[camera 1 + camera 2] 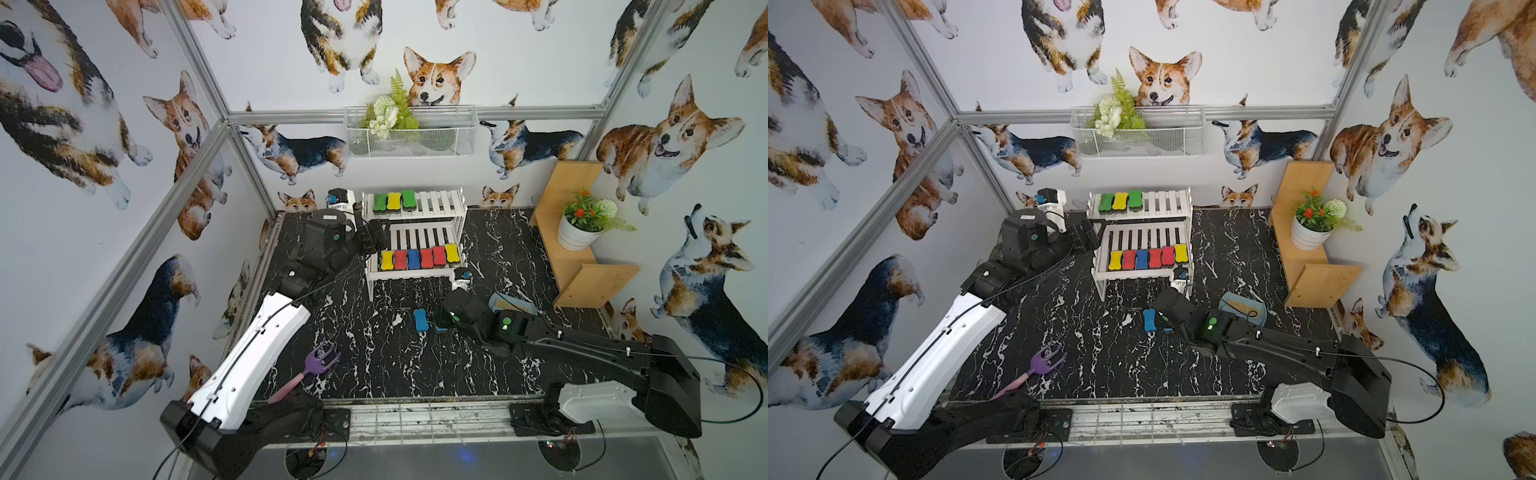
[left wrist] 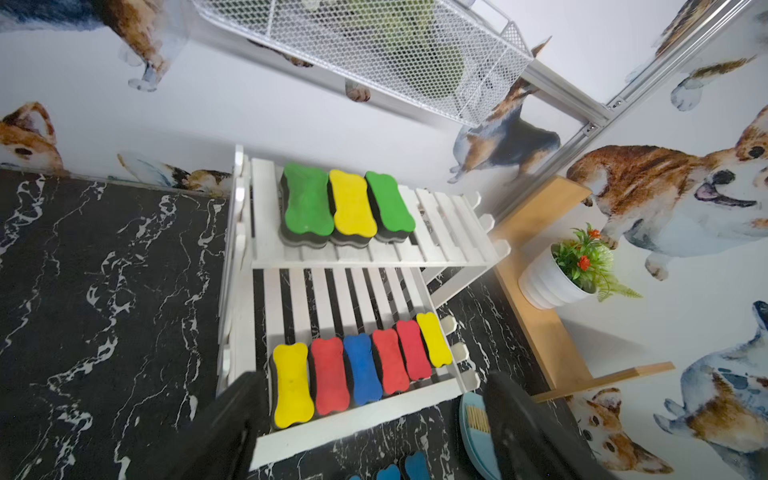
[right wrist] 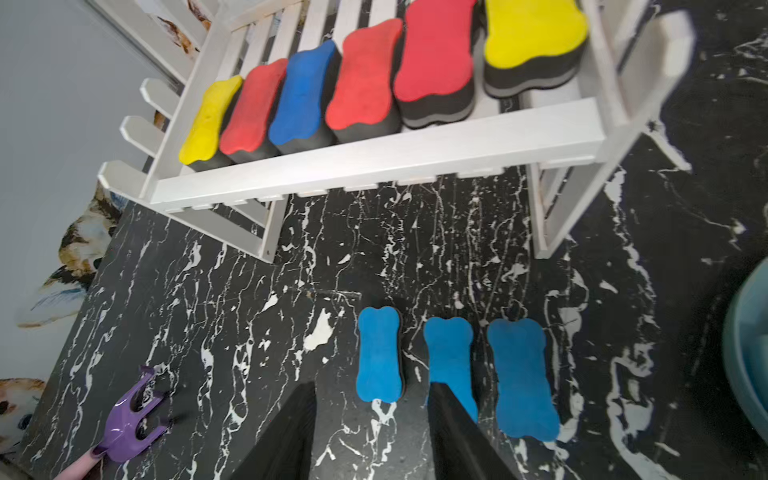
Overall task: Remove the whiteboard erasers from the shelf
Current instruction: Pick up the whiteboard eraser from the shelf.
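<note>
Left gripper is yours to watch first: jaws wide, nothing in them, hanging just off the left end of the shelf, level with its low tier. Nine erasers sit on that shelf: a green-yellow-green trio packed together up top, and a row of six along the front of the low tier, touching side to side.

Nearest your left fingers is the end yellow, pressed against a red. Go in crooked and I'd expect a finger to catch the side pickets or the front rail and shove the whole shelf. Pinch too wide and the red may ride out with the yellow and drop.

Moving right, three blue erasers lie flat on the table in front of the shelf, already off. Right gripper stands over them, jaws part open and empty, one finger overlapping the middle blue. Swing it sideways while low and you'd scatter those three, or clip the dustpan just beyond. Send both arms to the low tier together and they may collide.
</note>
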Available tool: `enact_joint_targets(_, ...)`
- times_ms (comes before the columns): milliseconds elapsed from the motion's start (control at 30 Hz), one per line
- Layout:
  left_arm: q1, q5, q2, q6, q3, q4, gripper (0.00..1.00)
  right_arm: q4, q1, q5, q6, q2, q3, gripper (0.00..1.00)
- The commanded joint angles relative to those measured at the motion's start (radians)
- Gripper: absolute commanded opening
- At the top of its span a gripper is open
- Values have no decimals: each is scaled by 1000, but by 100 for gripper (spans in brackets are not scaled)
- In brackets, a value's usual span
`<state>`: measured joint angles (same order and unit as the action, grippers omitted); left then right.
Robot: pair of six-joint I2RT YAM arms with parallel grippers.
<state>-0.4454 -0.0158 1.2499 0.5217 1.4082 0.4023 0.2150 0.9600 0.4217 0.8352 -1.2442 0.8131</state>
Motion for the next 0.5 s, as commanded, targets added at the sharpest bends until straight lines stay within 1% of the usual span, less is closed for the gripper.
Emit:
enact_joint_targets(0,-48,-95,126,-53,180,79,85,16,-14,-25,-7,38,-31,50)
enact_joint_targets(67,-75,-123,235,-76,323,151,85,16,-24,-29,-8,58,-46,50)
enact_joint_targets(200,-96,-123,463,-102,603,316,80,26,-52,-36,-24,96,-62,50)
enact_joint_targets(267,-104,-143,548,-117,712,386,78,20,-63,-41,-30,116,-80,50)
enact_joint_targets(333,-117,-172,613,-131,797,433,75,11,-78,-53,-28,118,-99,50)
enact_joint_targets(367,-125,-186,640,-140,832,447,74,3,-88,-62,-27,151,-110,50)
enact_joint_targets(467,-146,-207,694,-159,898,462,72,-9,-107,-87,-27,154,-126,50)
